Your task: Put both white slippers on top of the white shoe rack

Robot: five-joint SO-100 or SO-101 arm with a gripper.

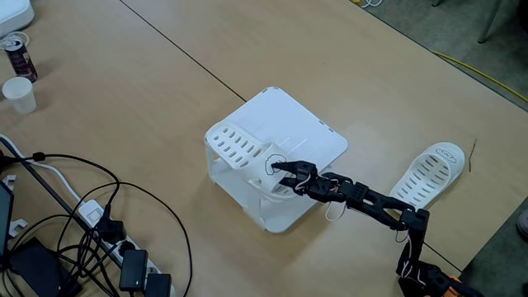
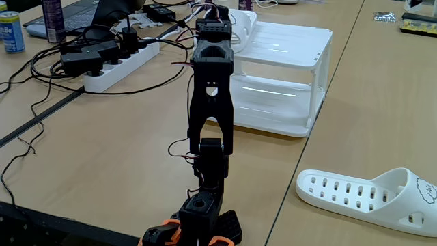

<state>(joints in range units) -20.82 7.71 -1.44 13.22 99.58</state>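
One white slipper (image 1: 238, 147) lies along the left edge of the white shoe rack's (image 1: 305, 132) flat top, slot holes up. Its end with the black drawing points at the arm. My gripper (image 1: 279, 171) is at that end, its black fingers open at the slipper's edge. In a fixed view from behind the arm, this slipper (image 2: 246, 24) peeks out beside the upright arm, which hides the gripper, and the rack (image 2: 287, 68) stands behind. The other white slipper (image 1: 429, 173) lies on the table right of the rack, close to the arm's base (image 2: 369, 197).
A power strip (image 2: 113, 68) with tangled black cables (image 1: 91, 223) lies left of the rack. A paper cup (image 1: 18, 94) and a can (image 1: 18, 54) stand at the far left. Bare table surrounds the rack on the other sides.
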